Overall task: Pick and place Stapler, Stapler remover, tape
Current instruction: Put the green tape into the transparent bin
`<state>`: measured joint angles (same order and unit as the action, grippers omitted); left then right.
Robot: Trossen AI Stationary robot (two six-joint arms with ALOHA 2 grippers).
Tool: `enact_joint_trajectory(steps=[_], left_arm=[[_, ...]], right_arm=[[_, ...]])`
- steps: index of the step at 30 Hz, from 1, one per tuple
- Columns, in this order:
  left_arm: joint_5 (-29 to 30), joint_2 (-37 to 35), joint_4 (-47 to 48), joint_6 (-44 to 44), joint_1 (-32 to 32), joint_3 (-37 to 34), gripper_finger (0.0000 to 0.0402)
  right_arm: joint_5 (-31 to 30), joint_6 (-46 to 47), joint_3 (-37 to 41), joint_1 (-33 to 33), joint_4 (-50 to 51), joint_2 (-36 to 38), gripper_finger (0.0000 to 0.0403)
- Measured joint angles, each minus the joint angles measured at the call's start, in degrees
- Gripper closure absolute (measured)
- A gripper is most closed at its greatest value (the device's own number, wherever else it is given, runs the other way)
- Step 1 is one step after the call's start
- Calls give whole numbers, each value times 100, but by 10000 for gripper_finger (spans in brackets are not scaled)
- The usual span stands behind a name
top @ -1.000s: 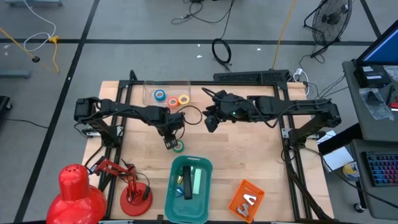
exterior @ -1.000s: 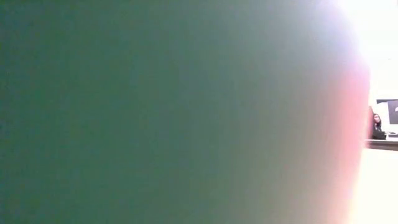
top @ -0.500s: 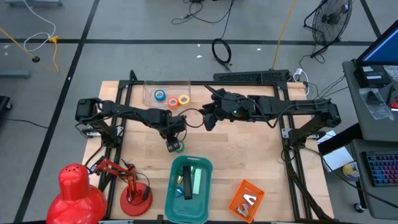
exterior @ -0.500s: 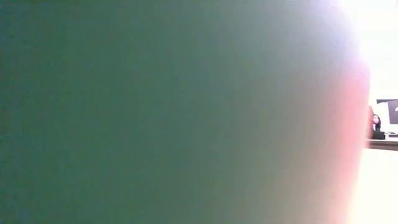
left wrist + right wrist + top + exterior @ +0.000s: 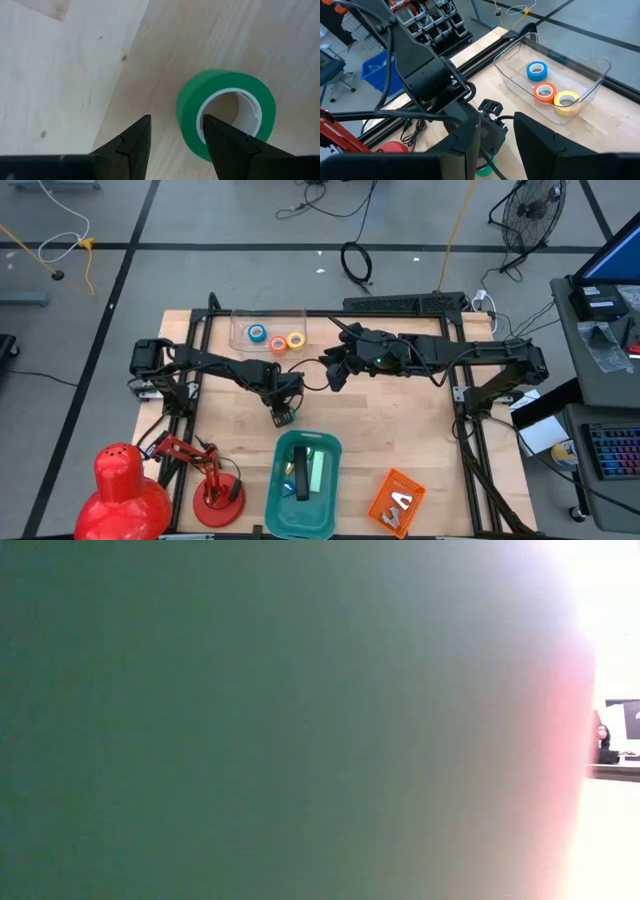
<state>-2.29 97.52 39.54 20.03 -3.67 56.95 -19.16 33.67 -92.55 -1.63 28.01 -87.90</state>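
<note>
Green tape roll [image 5: 225,114] lies flat on tabletop [image 5: 75,65], core axis vertical. Left end effector [image 5: 175,137] released, one finger inside the core. Right end effector [image 5: 496,135] released, empty.

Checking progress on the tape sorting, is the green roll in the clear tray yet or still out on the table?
Out. The green tape roll lies flat on the bare wood under the left gripper; the clear tray holds only blue, orange and yellow.

Grey floor [image 5: 200,210] marked with dark lines, loose cables [image 5: 356,262] and a fan [image 5: 530,215] beyond the wooden table [image 5: 400,430].
</note>
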Motion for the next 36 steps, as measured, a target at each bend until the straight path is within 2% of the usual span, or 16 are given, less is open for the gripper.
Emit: enact_joint_trajectory(steps=[5,7,15,19,27,32,36], left_arm=[[-68,131,-49,0,-4,2,222],[-135,192,-42,7,-4,4,234],[-201,167,72,-55,5,2,365],[7,-87,494,-195,-72,183,365],[307,-761,1332,-512,-473,1286,364],[851,-885,1728,-456,-1075,1993,364],[835,-885,1987,-439,-1696,2125,364]], right_arm=[[0,-4,0,0,2,0,289],[0,-7,0,-2,2,0,289],[-4,-2,0,-38,-3,0,289],[-2,-2,0,-42,-26,0,289],[-11,-99,0,-37,-120,2,289],[-13,-141,0,-37,-170,2,289],[-15,-157,0,-37,-221,2,289]])
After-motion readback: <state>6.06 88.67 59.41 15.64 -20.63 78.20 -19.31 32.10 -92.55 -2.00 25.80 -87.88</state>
